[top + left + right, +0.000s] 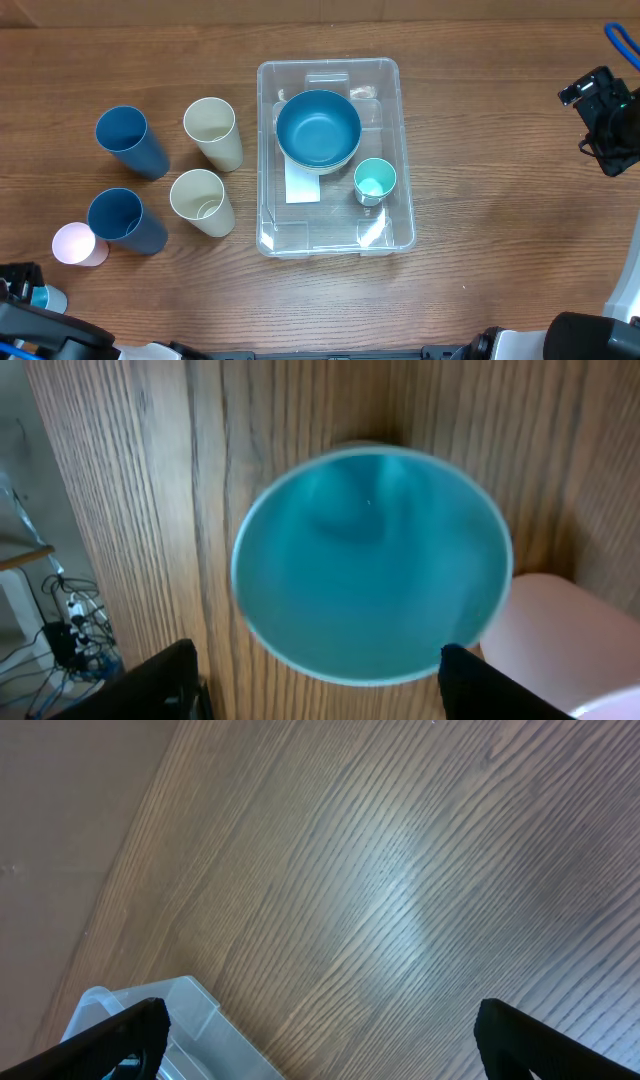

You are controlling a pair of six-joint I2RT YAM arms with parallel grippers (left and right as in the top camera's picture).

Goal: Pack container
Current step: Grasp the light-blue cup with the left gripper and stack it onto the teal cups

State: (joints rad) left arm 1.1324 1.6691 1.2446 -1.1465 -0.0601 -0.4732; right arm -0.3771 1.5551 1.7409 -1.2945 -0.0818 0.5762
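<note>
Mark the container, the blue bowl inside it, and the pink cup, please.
container (pixel 265 170), overhead view, on its bare left wall.
blue bowl (pixel 318 128), overhead view, on its inner bottom.
pink cup (pixel 74 243), overhead view, at the middle of its opening.

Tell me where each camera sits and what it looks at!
Overhead: above the table, looking straight down at the container and cups; the right arm shows at the edge.
Left wrist: on the left arm, looking down into a teal cup; its fingers show.
Right wrist: on the right arm, facing the table; its fingers show.
Shared: overhead and left wrist both see the pink cup.
</note>
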